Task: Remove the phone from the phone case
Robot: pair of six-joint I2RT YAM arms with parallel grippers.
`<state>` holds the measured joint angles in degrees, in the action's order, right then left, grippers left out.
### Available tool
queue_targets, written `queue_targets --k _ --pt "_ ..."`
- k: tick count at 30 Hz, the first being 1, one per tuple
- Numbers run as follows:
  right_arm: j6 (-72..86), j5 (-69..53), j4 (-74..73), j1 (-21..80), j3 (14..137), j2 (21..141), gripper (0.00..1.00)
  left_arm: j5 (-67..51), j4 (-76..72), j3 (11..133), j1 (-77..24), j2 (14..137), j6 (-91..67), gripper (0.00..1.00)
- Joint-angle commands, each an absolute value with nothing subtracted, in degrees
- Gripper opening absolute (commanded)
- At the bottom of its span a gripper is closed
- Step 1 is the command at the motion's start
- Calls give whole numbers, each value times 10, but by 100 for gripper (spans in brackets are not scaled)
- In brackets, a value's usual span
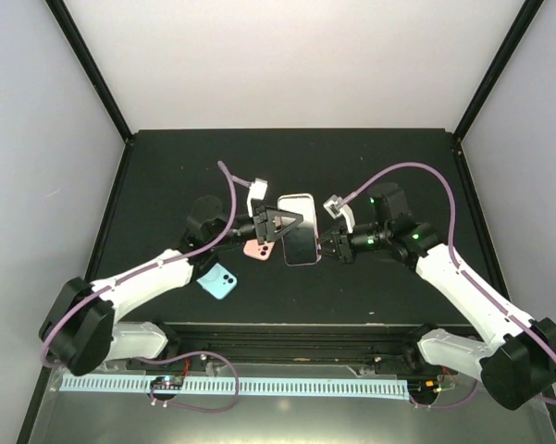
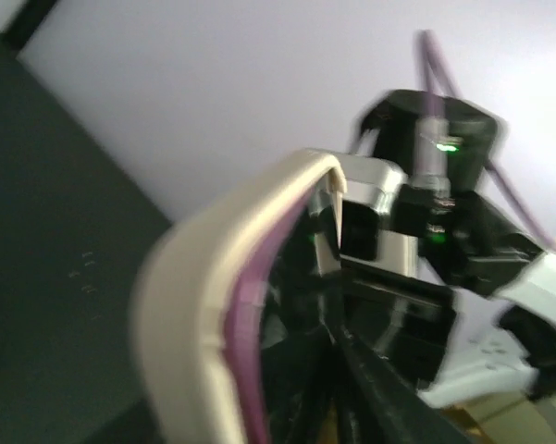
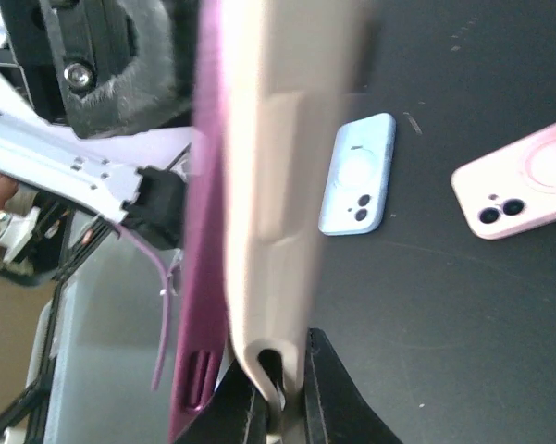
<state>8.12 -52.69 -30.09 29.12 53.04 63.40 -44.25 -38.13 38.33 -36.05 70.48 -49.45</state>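
Phone (image 3: 200, 231) not yet out of case (image 3: 268, 166). Right pincer (image 3: 278, 398) clenched on case edge; left pincer (image 1: 296, 220) grip cannot be told. Separation outstanding.

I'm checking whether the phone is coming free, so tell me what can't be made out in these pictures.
- Left wrist view: blur smears the cream phone case and the purple phone, so how far they have separated is unreadable.
- Top view: the left gripper has its own fingers over the spot where it meets the case, so its grip is unclear.
- Right wrist view: the right gripper is cut off by the bottom edge, and the case blocks the table behind it.
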Motion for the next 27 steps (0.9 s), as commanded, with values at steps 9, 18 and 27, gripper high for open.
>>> queue_targets --k 9,18,27 --pt "224 -454 -99 247 402 629 1 -118 -86 486 -348 761 -398 60" --pt "282 -308 -121 243 393 668 1 9 46 445 -377 676 -328 66" --pt "323 -288 -120 242 411 738 1 137 177 482 -523 681 -264 61"
